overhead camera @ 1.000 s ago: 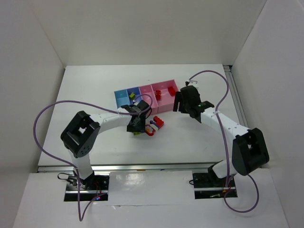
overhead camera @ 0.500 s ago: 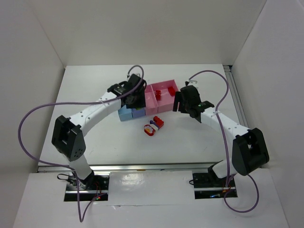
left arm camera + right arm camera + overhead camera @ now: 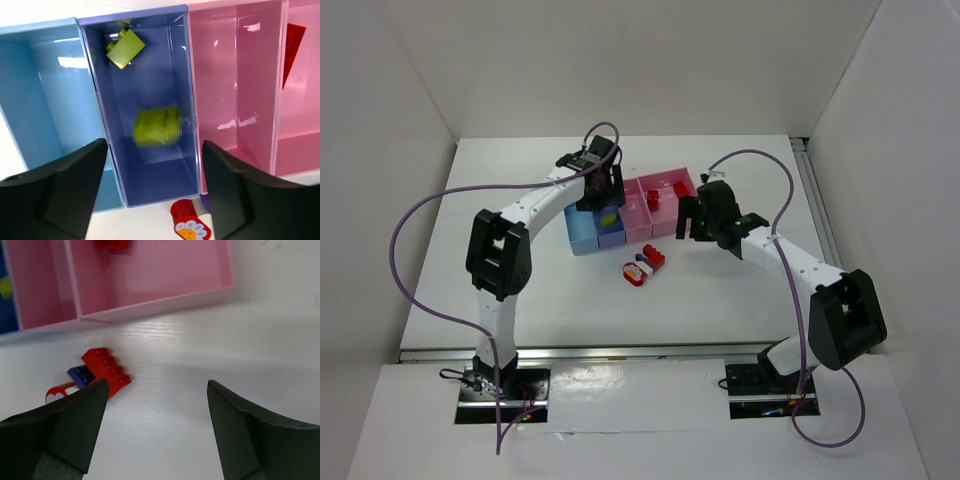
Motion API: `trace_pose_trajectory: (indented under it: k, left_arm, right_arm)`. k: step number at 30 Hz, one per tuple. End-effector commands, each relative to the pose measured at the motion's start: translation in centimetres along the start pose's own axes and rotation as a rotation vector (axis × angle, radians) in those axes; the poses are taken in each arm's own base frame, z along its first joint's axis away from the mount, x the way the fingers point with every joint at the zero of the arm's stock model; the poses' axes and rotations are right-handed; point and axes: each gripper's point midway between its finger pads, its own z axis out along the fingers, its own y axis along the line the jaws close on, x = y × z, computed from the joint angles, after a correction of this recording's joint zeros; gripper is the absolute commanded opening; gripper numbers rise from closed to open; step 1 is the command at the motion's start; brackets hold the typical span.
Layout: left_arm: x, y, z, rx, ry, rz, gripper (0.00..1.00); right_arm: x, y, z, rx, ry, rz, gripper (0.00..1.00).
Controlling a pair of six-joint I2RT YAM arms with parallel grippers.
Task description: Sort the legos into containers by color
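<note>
- Your left claw stands apart and empty at the bottom of the left wrist view, over the near end of the darker blue tray.
- A yellow-green brick shows blurred in the middle of that tray, just above the gap between the fingers. You cannot tell whether it rests on the tray floor.
- A second yellow-green brick lies tilted at the tray's upper end.
- Your right claw is likewise apart and empty, low in the right wrist view over bare desk.
- The loose pile sits at centre left of that view, up and left of the right claw and outside its gap.
- The pile is a red brick, a blue-purple brick touching its left side, and a red-and-white piece at lower left.
- The large pink tray fills the top of that frame, with a red lego at its upper edge.
- These bricks look hard, light and smooth, so expect them to skid or twist under a loose pinch.
- Take the red brick across its long flat sides rather than the studs, and watch that its touching neighbour does not drag along.
</note>
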Motion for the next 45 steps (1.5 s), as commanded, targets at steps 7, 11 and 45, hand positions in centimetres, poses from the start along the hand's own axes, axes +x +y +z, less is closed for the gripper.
trace_pose_trajectory:
  k: [7, 11, 45]
  left_arm:
    - [-1.0, -1.4, -3.1, 0.048, -0.056, 0.06, 0.93]
    - [1.5, -4.6, -7.7, 0.174, -0.14, 0.245, 0.87]
    - [18.4, -5.3, -0.2, 0.251, 0.079, 0.775, 0.91]
  right_arm:
    - [2.1, 4.7, -1.1, -0.125, 0.036, -0.057, 0.87]
    - [2.1, 4.2, -2.1, -0.115, 0.0, 0.024, 0.86]
    - [0.8, -1.1, -5.5, 0.039, -0.166, 0.173, 0.84]
